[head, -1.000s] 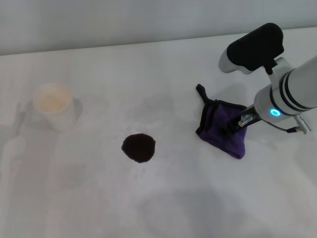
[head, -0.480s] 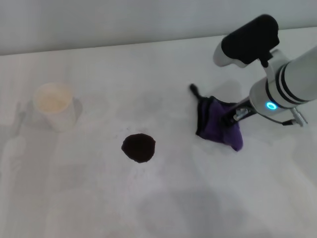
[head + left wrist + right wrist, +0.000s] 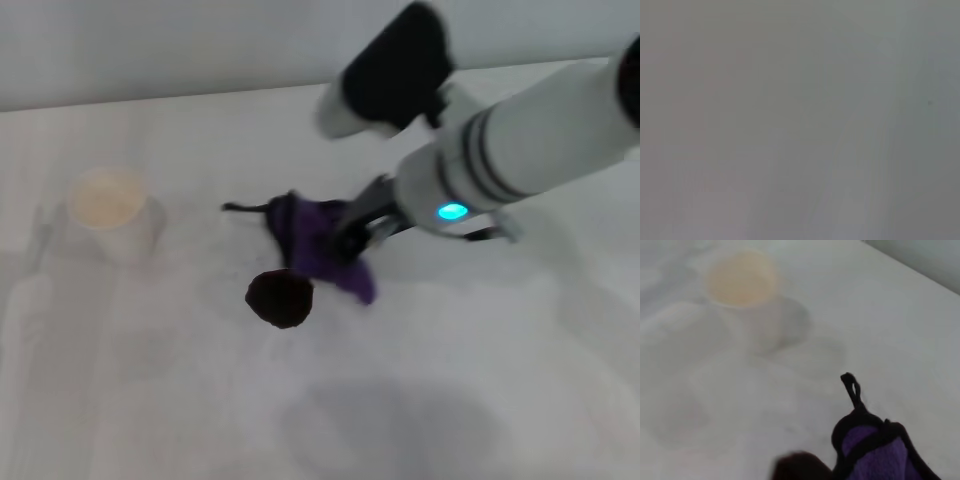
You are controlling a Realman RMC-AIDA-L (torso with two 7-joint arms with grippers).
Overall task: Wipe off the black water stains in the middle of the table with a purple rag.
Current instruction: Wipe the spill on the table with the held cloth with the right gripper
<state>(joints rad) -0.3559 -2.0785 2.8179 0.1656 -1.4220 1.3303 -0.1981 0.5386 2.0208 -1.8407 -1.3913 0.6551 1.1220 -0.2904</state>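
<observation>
Soft even light, motion-blurred right arm (image 3: 520,150), featureless grey left wrist view.

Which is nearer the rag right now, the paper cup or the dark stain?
The black water stains: the purple rag, carried by the right gripper, overlaps the blot's upper right edge, while the paper cup stands well off to the left on the table.

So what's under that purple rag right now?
White table mostly. The rag, held by the right tool, overlaps the far edge of the black stain. Whatever it covers is hidden.
</observation>
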